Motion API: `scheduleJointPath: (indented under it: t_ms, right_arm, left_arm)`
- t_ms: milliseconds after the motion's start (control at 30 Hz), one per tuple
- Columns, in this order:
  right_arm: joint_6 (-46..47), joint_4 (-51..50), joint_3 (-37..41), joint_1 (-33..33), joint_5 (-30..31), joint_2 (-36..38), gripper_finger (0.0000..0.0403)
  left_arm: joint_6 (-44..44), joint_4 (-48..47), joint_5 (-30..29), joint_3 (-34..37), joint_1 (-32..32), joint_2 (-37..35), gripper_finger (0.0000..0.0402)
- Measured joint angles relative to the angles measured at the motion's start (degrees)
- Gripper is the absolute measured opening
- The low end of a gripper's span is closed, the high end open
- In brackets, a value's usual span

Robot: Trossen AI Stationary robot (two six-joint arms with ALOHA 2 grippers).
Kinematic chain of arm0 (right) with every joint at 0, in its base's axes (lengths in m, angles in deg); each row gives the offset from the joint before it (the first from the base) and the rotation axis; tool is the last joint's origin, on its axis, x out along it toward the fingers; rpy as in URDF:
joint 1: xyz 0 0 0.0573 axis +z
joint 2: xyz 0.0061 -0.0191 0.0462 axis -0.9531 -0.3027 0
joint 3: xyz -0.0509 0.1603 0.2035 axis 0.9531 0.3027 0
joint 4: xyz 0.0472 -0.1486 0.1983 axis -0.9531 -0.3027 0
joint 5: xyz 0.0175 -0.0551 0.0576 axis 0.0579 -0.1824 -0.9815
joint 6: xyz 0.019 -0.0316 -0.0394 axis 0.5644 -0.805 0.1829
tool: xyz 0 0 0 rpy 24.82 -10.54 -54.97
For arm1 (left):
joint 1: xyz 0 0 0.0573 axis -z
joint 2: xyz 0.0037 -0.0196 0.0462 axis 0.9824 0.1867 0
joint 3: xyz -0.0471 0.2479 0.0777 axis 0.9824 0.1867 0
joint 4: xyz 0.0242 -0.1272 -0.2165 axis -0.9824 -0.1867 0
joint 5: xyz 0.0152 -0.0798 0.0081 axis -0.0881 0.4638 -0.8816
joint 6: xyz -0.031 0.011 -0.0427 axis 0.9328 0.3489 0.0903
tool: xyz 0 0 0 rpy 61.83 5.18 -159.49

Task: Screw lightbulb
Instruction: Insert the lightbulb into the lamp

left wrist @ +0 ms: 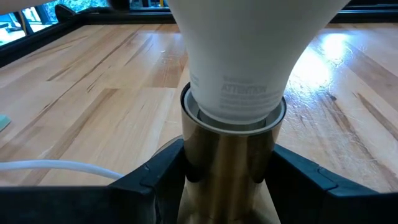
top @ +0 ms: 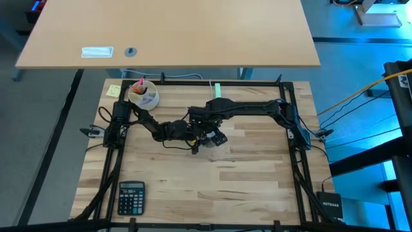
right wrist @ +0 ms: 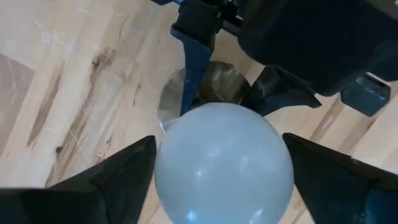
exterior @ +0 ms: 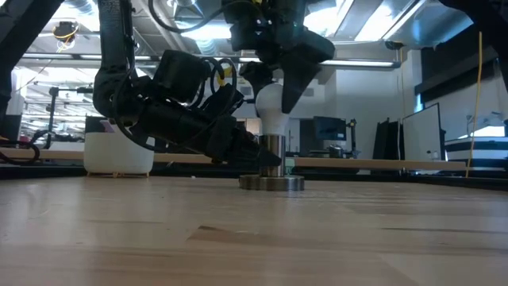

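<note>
Over socket (exterior: 271, 167), right gripper (exterior: 274, 91) points down, fingers astride lightbulb (exterior: 271, 102).

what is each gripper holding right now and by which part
The left gripper clamps the brass socket's upright barrel, low on its sides. The right gripper straddles the lightbulb's globe from above; whether its fingers touch it cannot be told.

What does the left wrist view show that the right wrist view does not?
Only the left wrist view shows the lettering on the lightbulb neck, where it enters the brass socket, and a white cord. Only the right wrist view shows the bulb's rounded top between the right gripper fingers. Both show the left gripper fingers clamping the socket on the wooden table.
</note>
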Motion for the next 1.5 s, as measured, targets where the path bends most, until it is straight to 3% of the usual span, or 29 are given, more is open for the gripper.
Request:
scheduleJointPath:
  t_ms: [200,300,433,533,800,1300,1500]
  right_arm:
    - [1.37,0.11,0.0,-0.02,0.0,0.0,0.0268]
    - [2.73,0.04,0.0,-0.02,-0.01,0.0,0.0271]
    - [6.75,0.02,0.0,-0.02,0.0,0.0,0.0306]
    - [12.41,-0.02,0.0,-0.07,-0.72,0.0,0.0311]
    - [28.29,0.26,0.0,-0.07,-1.55,0.0,0.027]
    - [71.82,0.43,0.0,-0.17,-1.55,0.0,0.0286]
    - [76.17,2.17,-0.02,-0.2,-2.27,0.0,0.0306]
  left_arm:
    - [0.17,0.02,0.0,0.01,0.0,0.0,0.0188]
    - [0.11,0.0,0.0,0.02,0.0,0.0,0.0188]
    - [0.13,0.02,0.04,0.02,-0.07,0.0,0.0188]
    - [0.13,0.01,0.04,0.02,-0.07,0.0,0.0188]
    - [0.11,0.0,0.04,0.02,-0.07,0.0,0.0188]
    - [0.27,0.0,0.04,0.02,-0.09,0.0,0.0188]
    - [0.34,0.2,0.03,0.04,-0.11,-0.02,0.0188]
